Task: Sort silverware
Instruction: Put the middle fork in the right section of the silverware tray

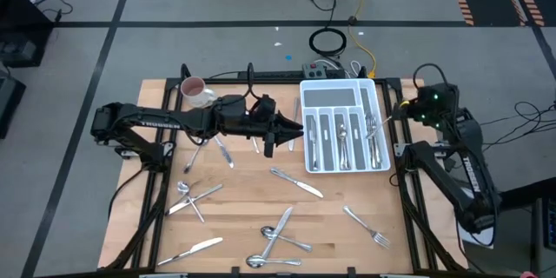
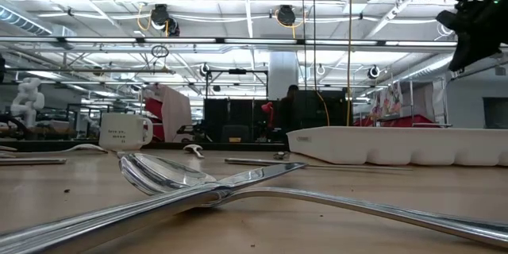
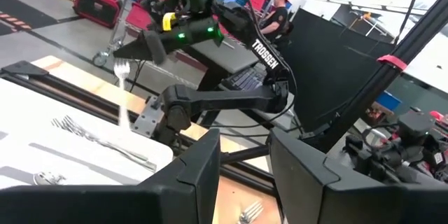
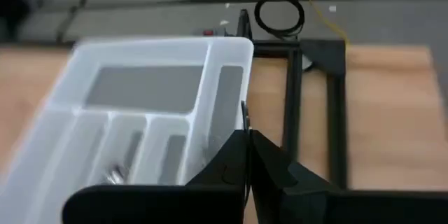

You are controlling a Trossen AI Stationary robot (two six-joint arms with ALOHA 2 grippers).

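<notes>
Bench (image 1: pixel 252 195) strip between tray (image 1: pixel 306 130) and front cutlery mostly free; knife (image 1: pixel 296 182) crosses it. Left arm (image 1: pixel 174 122) blocks rear, mug (image 1: pixel 195 92) behind.

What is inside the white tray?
The white tray holds shiny silverware lying along its long slots, including a fork in the slot nearest the right arm. The wide end slot looks empty. Pieces underneath others can't be seen.

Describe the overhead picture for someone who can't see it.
Two dark robot arms work over a wooden table strewn with silverware. The right gripper holds a fork over a white cutlery tray; the left gripper hovers mid-table, near a mug.
</notes>
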